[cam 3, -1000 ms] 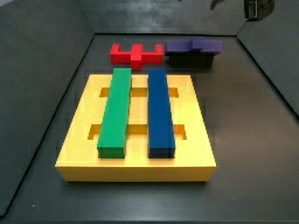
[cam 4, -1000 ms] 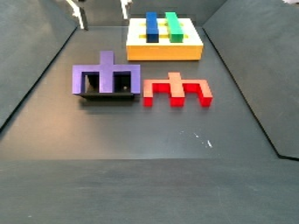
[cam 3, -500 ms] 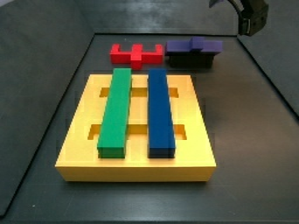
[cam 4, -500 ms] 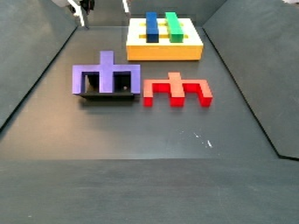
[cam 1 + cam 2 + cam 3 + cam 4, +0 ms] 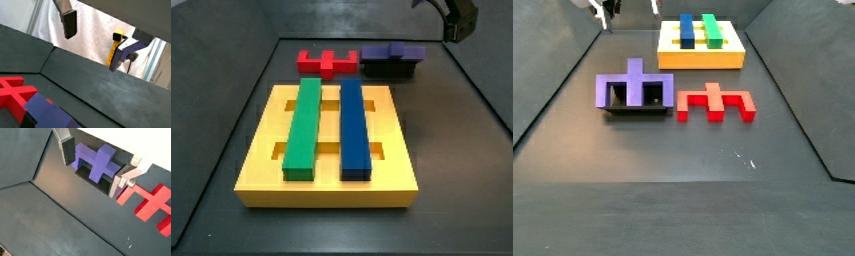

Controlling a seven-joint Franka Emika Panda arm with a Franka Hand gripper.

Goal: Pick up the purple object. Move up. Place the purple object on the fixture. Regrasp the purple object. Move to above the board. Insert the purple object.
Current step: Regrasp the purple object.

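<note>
In both side views the gripper (image 5: 456, 18) is cut off at the twelve o'clock edge; only dark finger stubs show there, and in a side view (image 5: 629, 8) just two pale tips, so whether the jaws stand apart cannot be read from these. The fixture (image 5: 636, 108) is mostly hidden under the purple object (image 5: 635, 89); only a dark strip shows at its six o'clock side. In a wrist view the purple object (image 5: 47, 114) and the red block (image 5: 15, 92) run off the frame's edge, and both fingers are clearly seen.
</note>
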